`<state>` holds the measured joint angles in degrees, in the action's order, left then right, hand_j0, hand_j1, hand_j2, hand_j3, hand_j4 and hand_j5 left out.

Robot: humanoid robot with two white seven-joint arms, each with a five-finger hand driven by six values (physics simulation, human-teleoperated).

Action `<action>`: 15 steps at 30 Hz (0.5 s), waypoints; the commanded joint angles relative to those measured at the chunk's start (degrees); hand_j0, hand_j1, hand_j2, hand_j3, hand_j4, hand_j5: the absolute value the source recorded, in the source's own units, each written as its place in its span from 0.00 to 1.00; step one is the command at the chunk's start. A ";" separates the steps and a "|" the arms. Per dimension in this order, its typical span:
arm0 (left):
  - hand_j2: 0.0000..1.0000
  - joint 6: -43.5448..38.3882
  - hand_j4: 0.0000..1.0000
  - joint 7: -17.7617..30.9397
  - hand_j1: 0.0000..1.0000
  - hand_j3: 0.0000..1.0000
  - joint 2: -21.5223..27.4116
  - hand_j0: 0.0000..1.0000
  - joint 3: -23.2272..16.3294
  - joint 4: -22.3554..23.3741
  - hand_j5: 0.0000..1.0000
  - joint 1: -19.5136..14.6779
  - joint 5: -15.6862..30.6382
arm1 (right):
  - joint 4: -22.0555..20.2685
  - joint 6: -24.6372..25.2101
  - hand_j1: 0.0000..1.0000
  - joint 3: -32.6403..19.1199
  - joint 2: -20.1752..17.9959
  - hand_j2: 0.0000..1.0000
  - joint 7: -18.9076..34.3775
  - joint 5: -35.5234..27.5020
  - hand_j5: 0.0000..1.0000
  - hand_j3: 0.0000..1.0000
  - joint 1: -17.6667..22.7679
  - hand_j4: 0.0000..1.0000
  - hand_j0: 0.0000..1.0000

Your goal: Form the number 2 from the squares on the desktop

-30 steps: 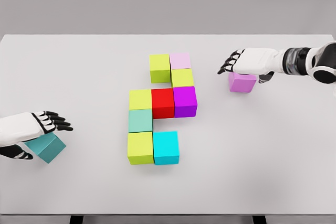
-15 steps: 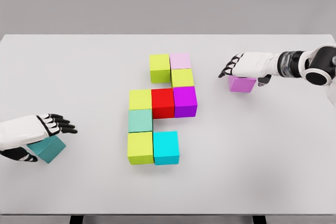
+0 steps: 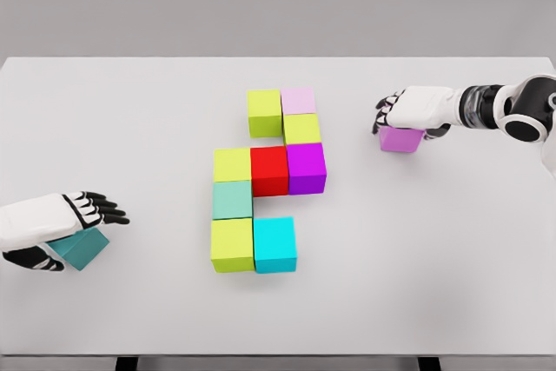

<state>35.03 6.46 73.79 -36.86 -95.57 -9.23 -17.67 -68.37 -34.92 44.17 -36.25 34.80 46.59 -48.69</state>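
gripping violet cube (image 3: 401, 139), right hand (image 3: 407, 110) curled.

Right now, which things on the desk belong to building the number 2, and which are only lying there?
Belong to the job:
- nine joined cubes
- violet cube under right hand
- teal cube under left hand

Only lying there:
- nothing besides the white table

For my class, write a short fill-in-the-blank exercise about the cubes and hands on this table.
1. The red cube sits between a yellow-green cube and a ____ one.
2. The right hand rests on top of the ____ cube.
3. The left hand covers a ____ cube.
4. The cube at the shape's lower right corner is ____.

Missing words: purple; violet; teal; cyan
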 commanded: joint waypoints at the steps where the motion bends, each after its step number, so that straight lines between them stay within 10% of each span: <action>1: 0.97 -0.03 0.97 0.13 0.97 0.97 0.13 0.97 0.03 0.21 0.97 0.00 0.26 | -0.01 -0.08 0.71 -0.04 -0.05 0.71 0.20 0.35 0.71 0.71 0.00 0.71 0.71; 15: 0.56 -0.03 0.56 0.48 0.56 0.56 0.39 0.56 0.21 0.48 0.56 -0.18 -0.79 | -3.00 -0.08 0.65 -2.77 -2.24 0.65 0.20 -0.71 0.65 0.65 -0.44 0.65 0.65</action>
<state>35.02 6.90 74.03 -36.72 -95.13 -9.49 -18.46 -70.74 -35.13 42.09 -38.05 35.01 46.10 -49.04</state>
